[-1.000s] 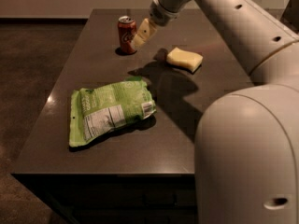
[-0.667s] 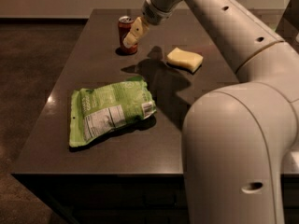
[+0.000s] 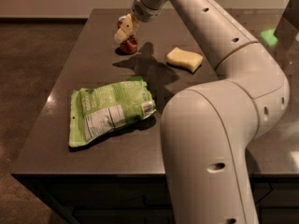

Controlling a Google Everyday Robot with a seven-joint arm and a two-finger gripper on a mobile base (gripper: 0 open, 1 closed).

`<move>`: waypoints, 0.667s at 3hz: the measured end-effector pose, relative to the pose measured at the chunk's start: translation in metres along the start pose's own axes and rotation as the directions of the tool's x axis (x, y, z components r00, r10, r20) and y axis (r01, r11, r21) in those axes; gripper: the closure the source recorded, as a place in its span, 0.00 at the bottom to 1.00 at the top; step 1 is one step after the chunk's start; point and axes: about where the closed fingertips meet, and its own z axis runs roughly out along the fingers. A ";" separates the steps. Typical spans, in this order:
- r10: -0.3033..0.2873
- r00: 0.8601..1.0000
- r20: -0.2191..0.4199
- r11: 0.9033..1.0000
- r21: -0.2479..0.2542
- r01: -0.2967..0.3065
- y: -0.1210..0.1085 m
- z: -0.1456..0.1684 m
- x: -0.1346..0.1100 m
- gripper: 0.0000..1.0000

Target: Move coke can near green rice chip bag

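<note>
The coke can [image 3: 130, 44] stands at the far left of the dark table, red, with most of its upper part hidden behind my gripper [image 3: 125, 31]. The gripper is right at the can, in front of its top. The green rice chip bag [image 3: 110, 111] lies flat nearer the front left of the table, label side up, well apart from the can. My white arm reaches over the table from the right.
A pale yellow sponge [image 3: 185, 59] lies to the right of the can. The dark table [image 3: 84, 64] has its left edge close to the can and the bag. My arm's large elbow fills the lower right.
My gripper has moved left from beside the can to right over it, so it now covers most of the can. The bag and the sponge have not moved.
</note>
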 end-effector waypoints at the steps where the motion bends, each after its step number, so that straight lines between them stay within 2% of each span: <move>1: -0.003 1.000 0.010 1.000 -0.025 0.003 0.001 0.009 -0.007 0.13; 2: -0.013 1.000 0.013 0.997 -0.072 0.014 0.007 0.013 -0.010 0.37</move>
